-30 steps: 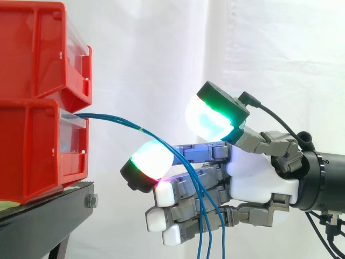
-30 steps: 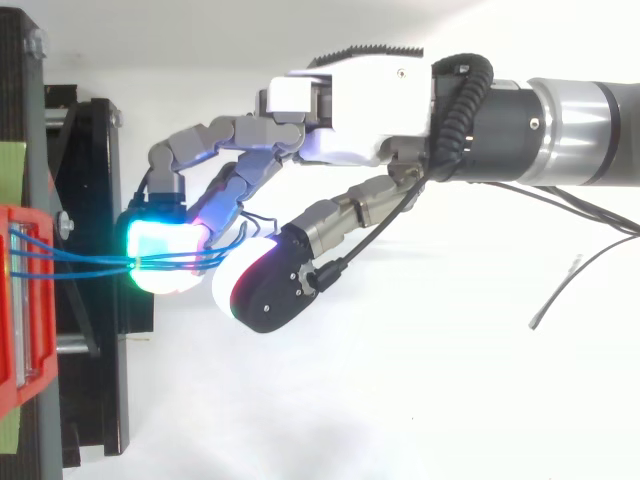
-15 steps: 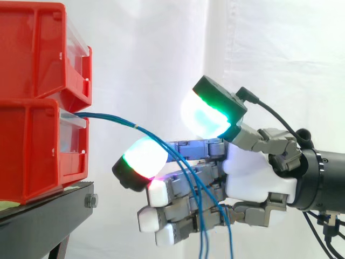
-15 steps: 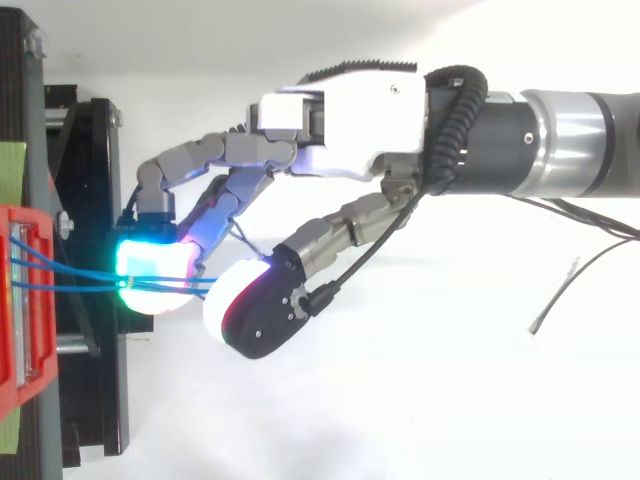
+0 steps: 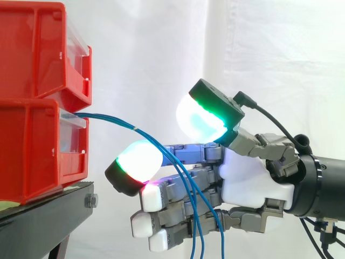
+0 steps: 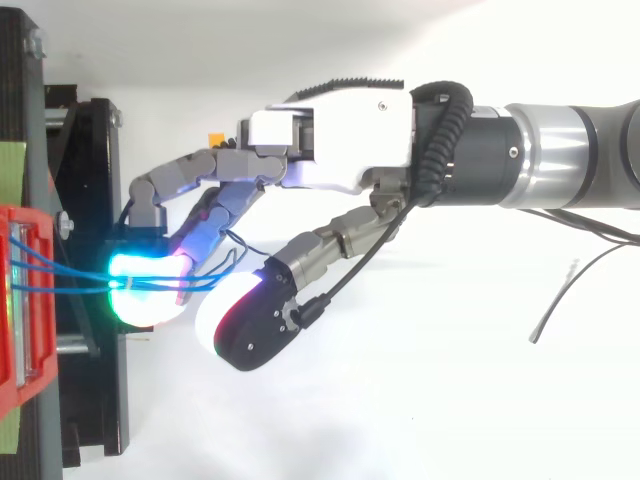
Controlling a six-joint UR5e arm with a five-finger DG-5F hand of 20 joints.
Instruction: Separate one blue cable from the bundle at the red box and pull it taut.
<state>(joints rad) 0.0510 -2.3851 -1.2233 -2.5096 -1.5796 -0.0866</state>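
Robot hand (image 5: 253, 181) held half open, thin blue cables (image 5: 113, 120) sagging across it from the red box (image 5: 32, 145); light, limp, probably slippery, best pinched singly near the box.

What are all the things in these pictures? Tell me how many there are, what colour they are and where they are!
red bins: two, red, stacked at the left on the stand
blue cables: a few, thin and blue, coming out of the lower bin's front, draped over a finger and hanging down past the hand
black stand: one, black, under the bins
white curtain: one, white, behind everything
hand: one, white and grey, right of the bins, fingers stretched toward them with the thumb raised above
fingertip pads: glowing white, green and cyan
arm: one, silver and black, reaching in from the right
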